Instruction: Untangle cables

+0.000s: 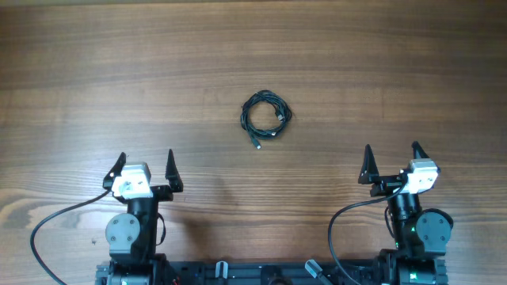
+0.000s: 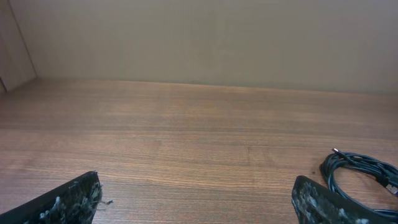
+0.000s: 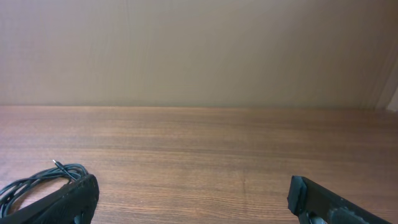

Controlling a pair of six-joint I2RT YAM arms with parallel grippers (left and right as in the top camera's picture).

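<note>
Dead centre: coiled cables, untouched.
Flanking it, left gripper at 7 o'clock, right gripper at 5 — fingers spread, empty; likely staged for a two-sided grab.

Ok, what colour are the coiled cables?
The cables are black; the overhead view shows it best.

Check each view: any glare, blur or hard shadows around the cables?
Overhead: even light, sharp, cables barely shadowed, no glare. Left wrist: table sharp, own fingertips slightly soft at the bottom edge. Right wrist: likewise, cables cropped at lower left.
</note>
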